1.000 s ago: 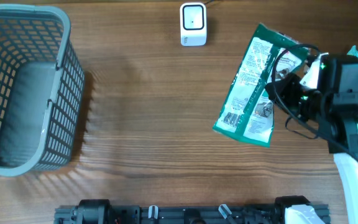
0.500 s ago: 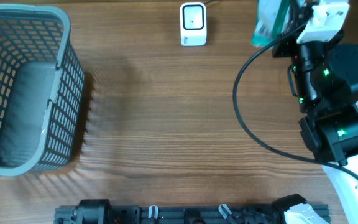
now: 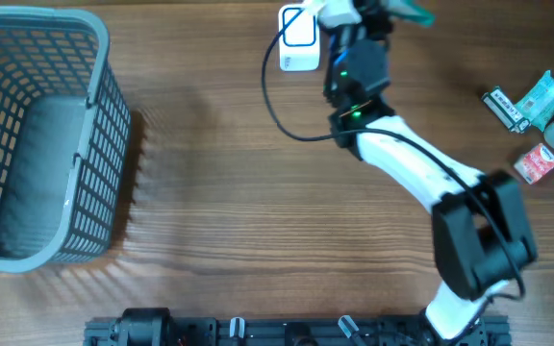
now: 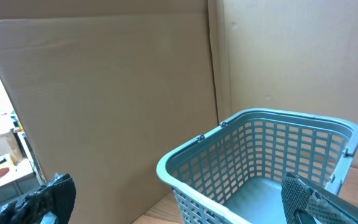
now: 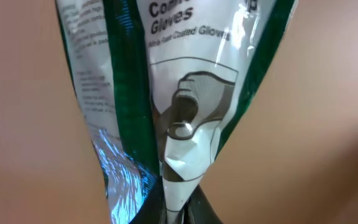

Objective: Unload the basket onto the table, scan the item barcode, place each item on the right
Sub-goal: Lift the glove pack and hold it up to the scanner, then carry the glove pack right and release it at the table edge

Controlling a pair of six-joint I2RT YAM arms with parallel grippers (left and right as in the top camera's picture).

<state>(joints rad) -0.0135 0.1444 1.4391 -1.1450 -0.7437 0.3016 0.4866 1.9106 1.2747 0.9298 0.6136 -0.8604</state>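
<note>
Right wrist shows a crinkled green-and-white glove packet (image 5: 188, 118).

basket (image 3: 96, 144): 1 | scanner (image 3: 298, 40): 1 | glove packet (image 5: 188, 118): 1 | small items (image 3: 536, 163) at right edge: at least 4

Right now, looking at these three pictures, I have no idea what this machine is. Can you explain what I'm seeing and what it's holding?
It is a robot with two arms at a wooden table, each ending in a two-finger gripper. One picture looks straight down from above. The other two come from small cameras on the wrists. On the table are a plastic mesh basket at the left, a small white scanner at the far edge, and a few small packaged items at the right. The right gripper is shut on a green and white glove packet, held up near the scanner. The left gripper is open and empty, facing the basket.
</note>
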